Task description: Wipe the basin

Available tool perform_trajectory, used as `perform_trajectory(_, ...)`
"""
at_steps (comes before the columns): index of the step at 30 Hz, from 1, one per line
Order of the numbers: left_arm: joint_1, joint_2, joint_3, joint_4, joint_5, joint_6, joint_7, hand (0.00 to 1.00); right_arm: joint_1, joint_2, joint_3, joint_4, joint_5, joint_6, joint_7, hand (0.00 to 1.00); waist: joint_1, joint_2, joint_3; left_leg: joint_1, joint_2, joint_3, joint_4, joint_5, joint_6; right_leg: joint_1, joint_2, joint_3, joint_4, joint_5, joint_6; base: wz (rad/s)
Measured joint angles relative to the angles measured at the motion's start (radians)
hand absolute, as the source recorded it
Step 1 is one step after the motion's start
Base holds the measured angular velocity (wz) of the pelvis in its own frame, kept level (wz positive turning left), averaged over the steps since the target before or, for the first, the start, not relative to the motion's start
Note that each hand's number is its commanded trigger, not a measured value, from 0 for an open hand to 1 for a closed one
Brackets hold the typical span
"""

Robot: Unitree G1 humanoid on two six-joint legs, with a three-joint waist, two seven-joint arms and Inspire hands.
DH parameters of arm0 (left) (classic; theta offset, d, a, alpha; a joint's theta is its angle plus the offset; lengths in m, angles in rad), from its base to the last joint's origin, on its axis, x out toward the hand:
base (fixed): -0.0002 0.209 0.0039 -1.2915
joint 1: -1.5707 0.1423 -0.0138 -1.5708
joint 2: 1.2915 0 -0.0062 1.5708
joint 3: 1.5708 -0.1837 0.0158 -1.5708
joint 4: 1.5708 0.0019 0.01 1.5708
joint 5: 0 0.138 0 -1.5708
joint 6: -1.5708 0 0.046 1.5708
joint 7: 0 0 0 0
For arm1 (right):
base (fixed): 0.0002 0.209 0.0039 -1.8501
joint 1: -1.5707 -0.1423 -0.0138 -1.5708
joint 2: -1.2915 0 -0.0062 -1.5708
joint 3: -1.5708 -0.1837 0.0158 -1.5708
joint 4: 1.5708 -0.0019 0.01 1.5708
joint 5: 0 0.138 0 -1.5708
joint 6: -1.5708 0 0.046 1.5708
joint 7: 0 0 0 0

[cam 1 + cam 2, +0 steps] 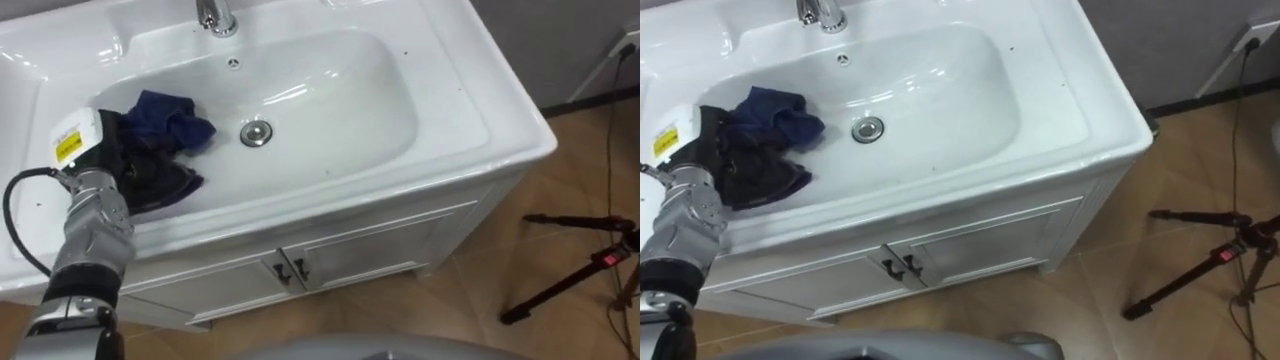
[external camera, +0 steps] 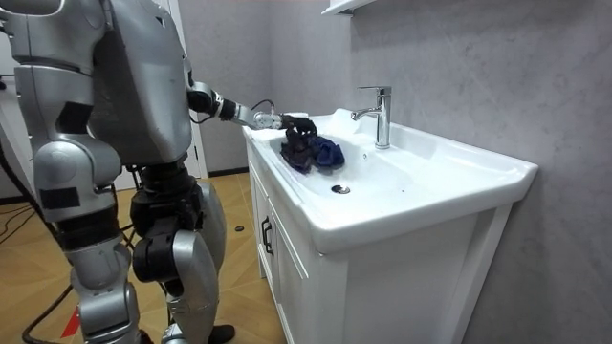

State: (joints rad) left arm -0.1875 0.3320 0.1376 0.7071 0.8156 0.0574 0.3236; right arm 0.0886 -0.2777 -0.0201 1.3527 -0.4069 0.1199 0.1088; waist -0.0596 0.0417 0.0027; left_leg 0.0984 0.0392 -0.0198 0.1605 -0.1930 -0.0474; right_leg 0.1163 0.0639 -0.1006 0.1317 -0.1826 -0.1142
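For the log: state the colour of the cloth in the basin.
Dark blue; the cloth shows best in the left eye view.

Basin (image 1: pixel 340 90) bowl: bare from the drain (image 1: pixel 256 133) across to its right wall. Obstructions: faucet (image 1: pixel 215 15) at the back rim; blue cloth (image 1: pixel 175 120) with left hand (image 1: pixel 135 170), left slope.
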Motion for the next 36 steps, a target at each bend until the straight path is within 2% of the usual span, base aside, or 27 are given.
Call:
perform_trajectory(4,0.0,0.0,0.005,-0.075,-0.002,0.003,0.028,1.0,0.001,0.001,0.017,0.001,-0.001,0.0,0.0,0.0,0.002,0.012,-0.0056,-0.008,-0.003,-0.01,0.004,0.0,0.0,0.001,-0.003,-0.011,0.002,0.0,0.0,0.08)
perform_trajectory(8,0.0,0.003,0.013,-0.171,-0.005,0.003,0.064,1.0,0.002,0.0,0.02,0.007,0.0,-0.005,-0.005,0.0,0.004,0.025,-0.005,-0.012,-0.003,-0.015,0.006,0.001,0.0,0.0,-0.003,-0.016,0.002,0.0,0.0,0.03)
perform_trajectory(13,0.001,0.003,0.033,-0.266,-0.004,-0.001,0.135,1.0,0.014,0.0,0.019,0.008,0.0,-0.018,-0.009,0.0,0.007,0.022,-0.0045,-0.016,-0.006,-0.012,0.007,0.005,0.001,-0.005,-0.007,-0.027,0.002,-0.001,0.002,0.05)
perform_trajectory(17,0.027,0.003,0.065,-0.363,0.001,-0.009,0.169,1.0,0.041,0.0,0.022,-0.001,0.0,-0.022,0.002,0.0,0.014,0.019,-0.0054,-0.016,-0.007,0.015,0.006,0.006,0.001,-0.004,-0.012,-0.031,0.002,-0.003,0.005,0.03)
perform_trajectory(20,0.036,0.005,0.099,-0.423,0.002,-0.015,0.2,1.0,0.053,0.0,0.022,-0.006,0.0,-0.025,0.005,0.0,0.022,0.017,-0.0072,-0.014,-0.008,0.015,0.006,0.006,0.001,-0.001,-0.013,-0.037,0.002,-0.003,0.006,0.0)
perform_trajectory(25,0.041,0.007,0.127,-0.508,0.012,-0.021,0.258,1.0,0.074,0.003,0.02,-0.003,-0.001,-0.034,0.004,0.0,0.038,0.014,-0.0052,-0.006,-0.008,0.015,0.004,0.006,0.001,0.007,-0.013,-0.036,0.001,-0.004,0.007,0.02)
perform_trajectory(27,0.076,0.007,0.139,-0.542,0.012,-0.025,0.285,1.0,0.076,0.004,0.021,-0.008,-0.001,-0.036,0.003,0.0,0.038,0.009,-0.002,0.002,-0.009,0.016,0.004,0.006,0.001,0.015,-0.013,-0.032,0.001,-0.005,0.008,0.0)
perform_trajectory(31,0.12,0.007,0.14,-0.54,0.0,-0.026,0.303,1.0,0.094,0.008,0.023,-0.024,-0.038,-0.033,0.003,0.0,0.04,0.007,-0.0008,0.001,-0.01,0.015,0.005,0.006,0.002,0.013,-0.013,-0.033,0.002,-0.006,0.009,0.0)
perform_trajectory(36,0.201,0.007,0.143,-0.517,-0.003,-0.026,0.307,1.0,0.12,0.011,0.027,-0.042,-0.033,-0.029,0.003,0.0,0.042,0.004,-0.0057,-0.001,-0.01,0.015,0.005,0.006,0.002,0.008,-0.014,-0.031,0.003,-0.007,0.01,0.0)
